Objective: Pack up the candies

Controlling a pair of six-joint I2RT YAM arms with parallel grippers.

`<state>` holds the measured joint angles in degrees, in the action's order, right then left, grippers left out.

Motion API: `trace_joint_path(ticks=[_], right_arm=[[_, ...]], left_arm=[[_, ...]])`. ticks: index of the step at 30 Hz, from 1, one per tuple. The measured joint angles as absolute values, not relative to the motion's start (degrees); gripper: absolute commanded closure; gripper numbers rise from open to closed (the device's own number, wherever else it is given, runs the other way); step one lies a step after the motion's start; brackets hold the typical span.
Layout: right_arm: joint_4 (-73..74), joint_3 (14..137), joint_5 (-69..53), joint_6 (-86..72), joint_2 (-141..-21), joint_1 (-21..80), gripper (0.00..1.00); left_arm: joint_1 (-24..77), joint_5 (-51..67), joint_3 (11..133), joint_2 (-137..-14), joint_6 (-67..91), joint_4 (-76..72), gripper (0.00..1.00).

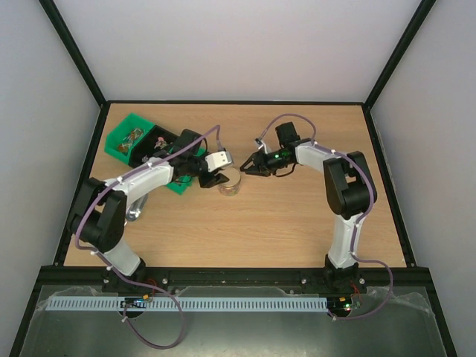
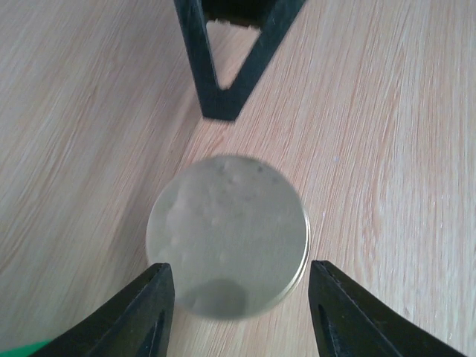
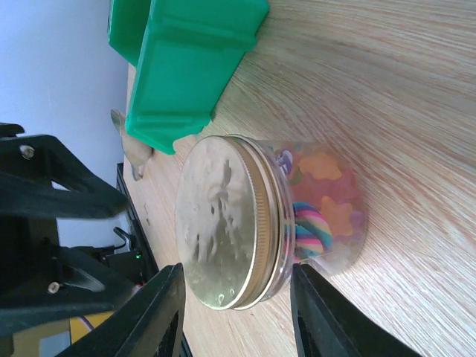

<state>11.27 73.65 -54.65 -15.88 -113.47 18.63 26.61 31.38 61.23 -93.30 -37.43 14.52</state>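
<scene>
Left gripper: jaws apart and pointing down over the jar's lid, one finger at the lid's 7 o'clock edge and the other at its 5 o'clock edge in the wrist view. Whether they touch the lid cannot be told.
Left wrist: in the overhead view, at the jar's 10 o'clock side, just above it.
Left arm: rises from its base at the near left corner, bends at the elbow by the table's left edge, and its white forearm reaches toward 2 o'clock to the middle of the table.
Right gripper: jaws apart and level with the lid, one finger on each side of its near rim, not touching it in the left wrist view.
Right wrist: at the jar's 2 o'clock, close beside it.
Right arm: stands upright from the near right base, folds at a high elbow, and its forearm runs toward 9 o'clock to the jar.
Jar: clear, upright near the table's centre, with the pale round lid on top.
Candies: colourful pieces seen through the jar's wall, with more in the green bin.
Green bin: at the jar's 10 o'clock, near the far left corner.
Table: light wood grain.
</scene>
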Motion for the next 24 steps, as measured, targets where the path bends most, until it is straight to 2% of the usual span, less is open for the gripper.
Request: trace_joint_path(ticks=[9, 12, 20, 22, 24], right_arm=[[9.7, 73.2, -53.9, -15.5, -116.0, 21.0, 0.73], [8.7, 72.6, -54.7, -15.2, -116.8, 21.0, 0.74], [9.0, 73.0, -55.4, -14.2, -117.1, 21.0, 0.75], [9.3, 73.1, -55.2, -13.8, -117.1, 20.8, 0.71], [9.7, 73.3, -55.1, -13.0, -117.1, 20.6, 0.62]], left_arm=[[28.8, 28.5, 61.1, -99.1, -36.9, 12.2, 0.58], [28.8, 28.3, 60.9, -99.1, -37.7, 12.1, 0.60], [27.9, 30.0, 61.3, -99.4, -38.8, 12.8, 0.58], [27.3, 30.8, 62.6, -100.3, -38.6, 14.2, 0.56], [26.8, 31.3, 63.6, -100.8, -38.7, 15.2, 0.53]])
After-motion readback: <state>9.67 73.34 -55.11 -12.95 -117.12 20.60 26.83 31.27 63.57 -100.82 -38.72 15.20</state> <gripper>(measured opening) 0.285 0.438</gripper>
